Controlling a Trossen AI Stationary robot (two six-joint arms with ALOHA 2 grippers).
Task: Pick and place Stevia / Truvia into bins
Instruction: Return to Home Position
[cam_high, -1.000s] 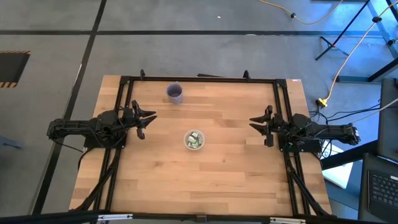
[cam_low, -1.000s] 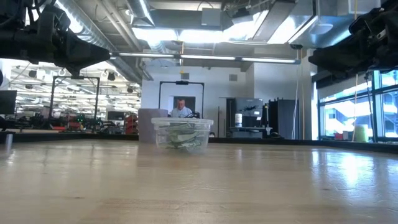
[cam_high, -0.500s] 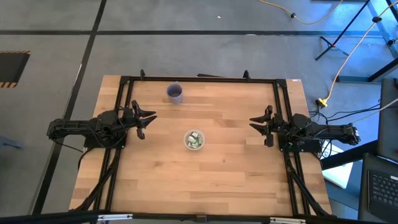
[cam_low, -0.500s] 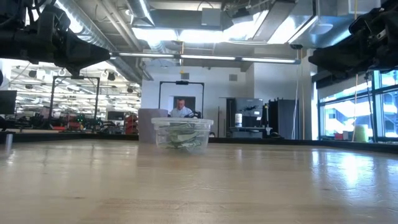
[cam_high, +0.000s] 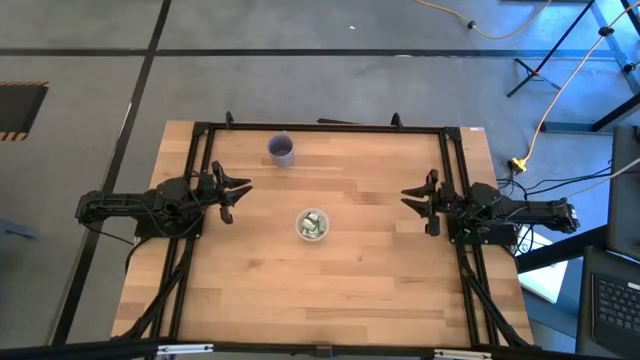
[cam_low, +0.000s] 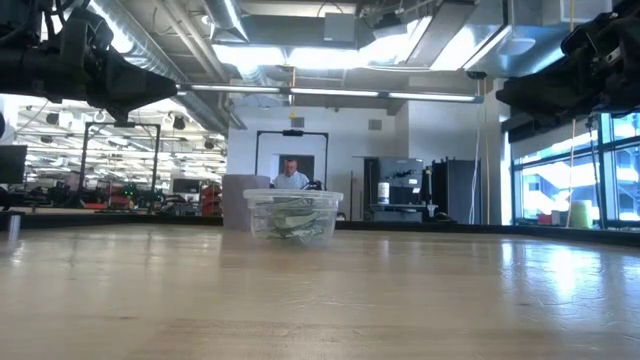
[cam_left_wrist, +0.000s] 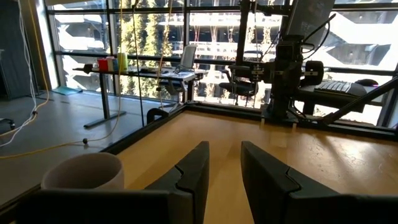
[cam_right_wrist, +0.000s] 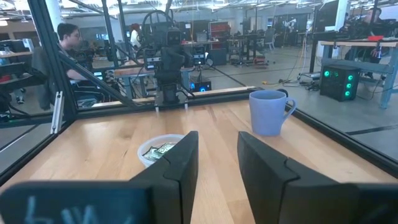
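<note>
Left gripper (cam_high: 237, 194), close to the left edge of the tabletop (cam_high: 340, 290) about midway along it: its two dark fingers stand spread, with bare wood showing through the gap in the left wrist view, and nothing is held. Right gripper (cam_high: 413, 200), mirrored close to the right edge: likewise spread and empty, its fingers pointing inward across the table. Both arms lie folded back over the side rails, which we read as the rest pose that closes the job. Between the two grippers, near the centre of the tabletop and a little toward the near edge, stands the clear cup (cam_high: 312, 224). It is well apart from either gripper and lies ahead and to the left of the right one in the right wrist view. The Stevia / Truvia sachets (cam_high: 313, 226) are piled loosely inside it, and every green-and-white packet we can make out is within its rim. The purple cup (cam_high: 282, 150) stands by the far edge, left of centre, nearer the left arm. We judge the placing complete, so little remains to go wrong. The main hazard is a low sweep of either arm through the centre, which would strike the light cup and tip or scatter its loose contents — a risk that arises only if an arm moves out of its park before the cup is removed. A lesser hazard is the purple cup, which a left-arm move toward the far edge could knock.
</note>
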